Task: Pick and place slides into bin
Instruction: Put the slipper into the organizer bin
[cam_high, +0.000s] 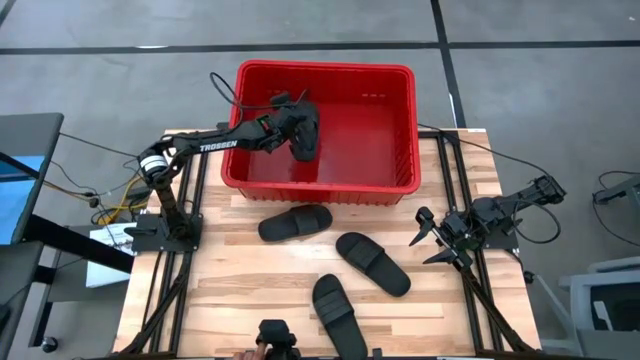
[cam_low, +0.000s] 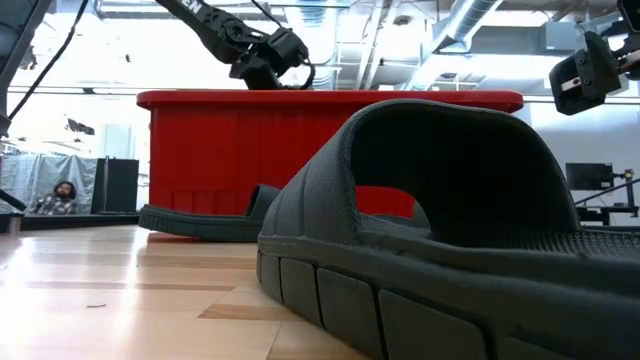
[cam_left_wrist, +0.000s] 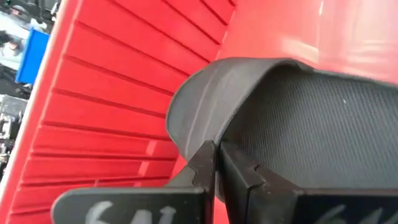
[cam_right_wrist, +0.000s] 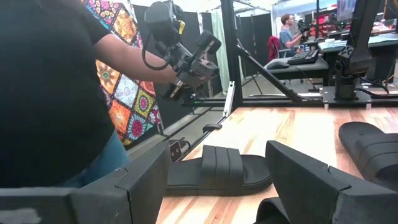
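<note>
The red bin (cam_high: 400, 80) stands at the table's far edge. My left gripper (cam_high: 290, 128) reaches into the bin from the left and is shut on one black slide (cam_high: 305, 140). Three more black slides lie soles down on the wood: one just before the bin (cam_high: 295, 223), one at the middle (cam_high: 372, 263), one near the front edge (cam_high: 338, 312). My right gripper (cam_high: 432, 235) is open and empty, right of the middle slide; its fingers (cam_right_wrist: 217, 149) point toward that slide. My left gripper pinches the edge of the slide's strap (cam_left_wrist: 208, 134) between its two fingers, which are closed together on it. The strap arches away from the fingers, with the textured footbed (cam_left_wrist: 323, 124) beside it. The slide is inside the bin, near its left wall (cam_left_wrist: 112, 112); whether it touches the floor, I cannot tell.
A person (cam_right_wrist: 50, 93) stands close by the table, holding a hand-held device (cam_right_wrist: 186, 59). Another person sits far off (cam_low: 62, 195). In the low view the front slide (cam_low: 450, 240) fills the foreground before the bin's wall (cam_low: 230, 150).
</note>
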